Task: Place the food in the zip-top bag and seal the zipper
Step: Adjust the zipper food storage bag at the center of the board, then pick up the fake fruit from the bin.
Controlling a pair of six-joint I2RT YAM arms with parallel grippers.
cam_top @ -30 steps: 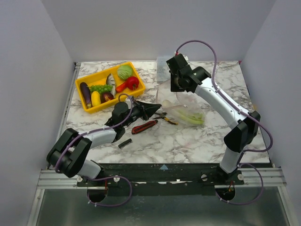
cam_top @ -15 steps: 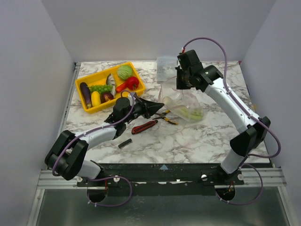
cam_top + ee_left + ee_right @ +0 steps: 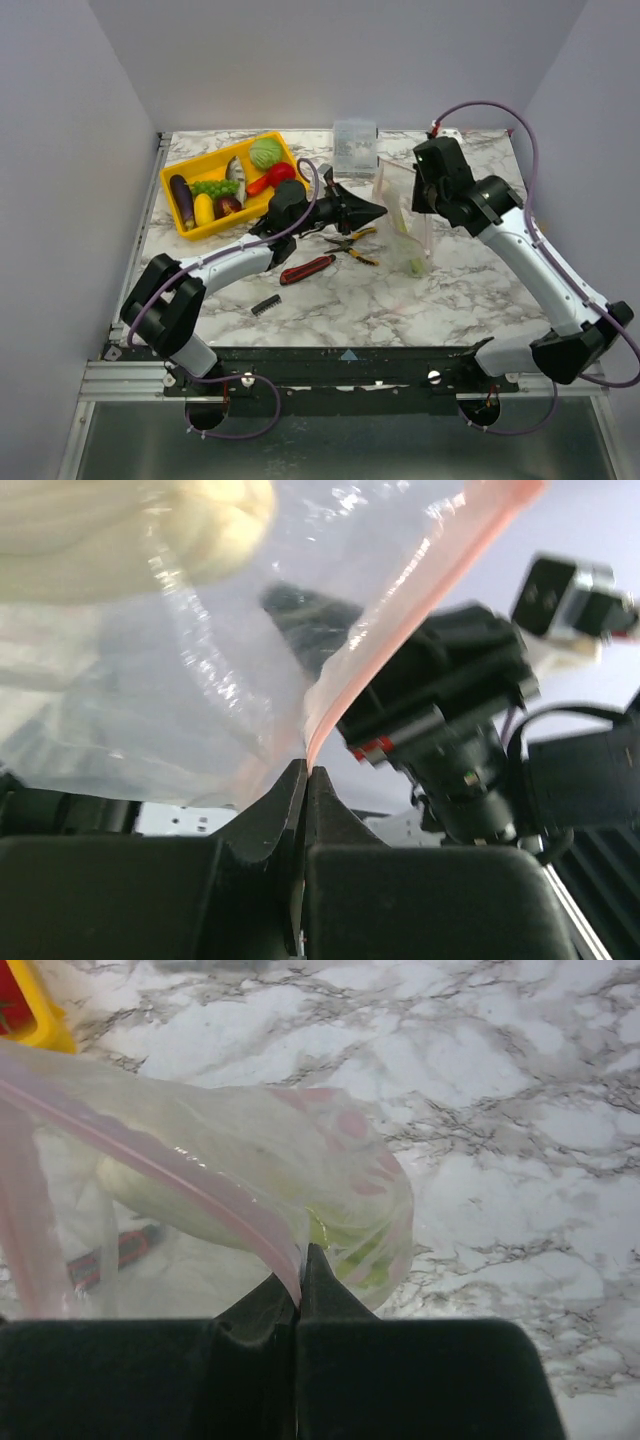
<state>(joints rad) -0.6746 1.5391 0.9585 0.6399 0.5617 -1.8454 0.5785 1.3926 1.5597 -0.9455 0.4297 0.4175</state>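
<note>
Top external: both arms meet over the right-centre of the marble table (image 3: 400,300), w/ the zip-top bag (image 3: 405,225) hung between them, mouth edge up. Left gripper (image 3: 378,210) reaches in from the left and is clenched on the bag's left top corner. Right gripper (image 3: 422,202) comes in from the right and is clamped on the opposite end of the mouth. Celery stalk (image 3: 412,250) is inside the bag, in its lower part. Can't tell if the bag's bottom touches the table.

Left wrist: jaws pressed together on the zipper (image 3: 418,580), the pink strip running up and right from the tips; right gripper's black body shows just behind the film.

Right wrist: jaws closed on the pink strip too; celery's pale end and green end show thru the plastic.

Other food sits in the yellow tray (image 3: 210,152) at far left, well apart from the bag: cabbage (image 3: 265,152), tomato (image 3: 283,172), fish (image 3: 236,168), grapes (image 3: 214,187), eggplant (image 3: 181,199), yellow fruit (image 3: 203,209).

Yellow-handled pliers (image 3: 352,240) and red-handled knife (image 3: 306,268) lie on the table below the left arm. Clear box (image 3: 353,143) stands at the far edge, near the bag's top.
</note>
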